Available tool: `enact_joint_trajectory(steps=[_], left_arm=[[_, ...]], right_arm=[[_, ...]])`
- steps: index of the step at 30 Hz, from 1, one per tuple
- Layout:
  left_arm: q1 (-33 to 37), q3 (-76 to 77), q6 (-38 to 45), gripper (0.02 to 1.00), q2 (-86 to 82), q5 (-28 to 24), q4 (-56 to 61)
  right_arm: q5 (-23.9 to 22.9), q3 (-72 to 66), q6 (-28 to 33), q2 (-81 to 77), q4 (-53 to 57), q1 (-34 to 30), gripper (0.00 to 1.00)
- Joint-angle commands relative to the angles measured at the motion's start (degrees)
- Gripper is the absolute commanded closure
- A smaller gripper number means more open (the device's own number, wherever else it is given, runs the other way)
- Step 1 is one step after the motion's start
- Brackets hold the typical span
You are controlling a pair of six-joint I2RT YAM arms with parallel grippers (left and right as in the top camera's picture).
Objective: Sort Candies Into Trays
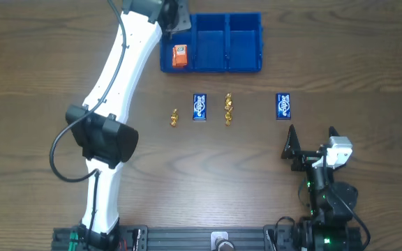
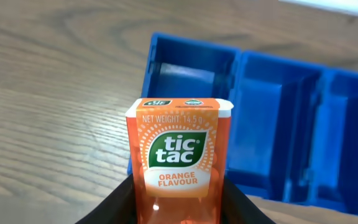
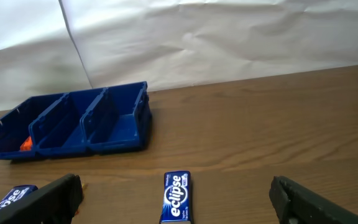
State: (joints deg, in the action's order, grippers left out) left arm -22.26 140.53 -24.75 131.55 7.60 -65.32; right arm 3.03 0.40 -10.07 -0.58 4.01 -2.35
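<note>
An orange mint box (image 2: 180,158) stands upright between my left gripper's (image 2: 179,214) fingers, which are shut on it above the blue three-compartment tray (image 2: 278,118). From above, the orange box (image 1: 180,56) shows at the left compartment of the tray (image 1: 246,66), below the left gripper (image 1: 178,31). Two blue gum packs (image 1: 199,107) (image 1: 283,106) and gold-wrapped candies (image 1: 229,109) (image 1: 174,117) lie in a row in front of the tray. My right gripper (image 1: 311,143) stands open, low over the table near the right gum pack (image 3: 176,196).
The tray's middle and right compartments (image 1: 229,38) look empty. An orange patch (image 3: 27,144) shows at the tray's left compartment in the right wrist view. A white backdrop (image 3: 216,37) rises behind the table's far edge. Bare wood lies left of the left arm.
</note>
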Motion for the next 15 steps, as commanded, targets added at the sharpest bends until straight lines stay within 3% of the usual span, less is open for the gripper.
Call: enact_joint_trajectory(steps=[1,15], left_arm=[[0.0,-2.9,4.8,0.687,2.0,-2.2,1.6],[0.2,-2.9,9.4,0.673,6.8,-5.7,3.6]], right_arm=[[0.1,0.0,-0.3,0.4,0.6,0.0,0.003],[0.1,0.0,-0.3,0.4,0.6,0.0,0.003]])
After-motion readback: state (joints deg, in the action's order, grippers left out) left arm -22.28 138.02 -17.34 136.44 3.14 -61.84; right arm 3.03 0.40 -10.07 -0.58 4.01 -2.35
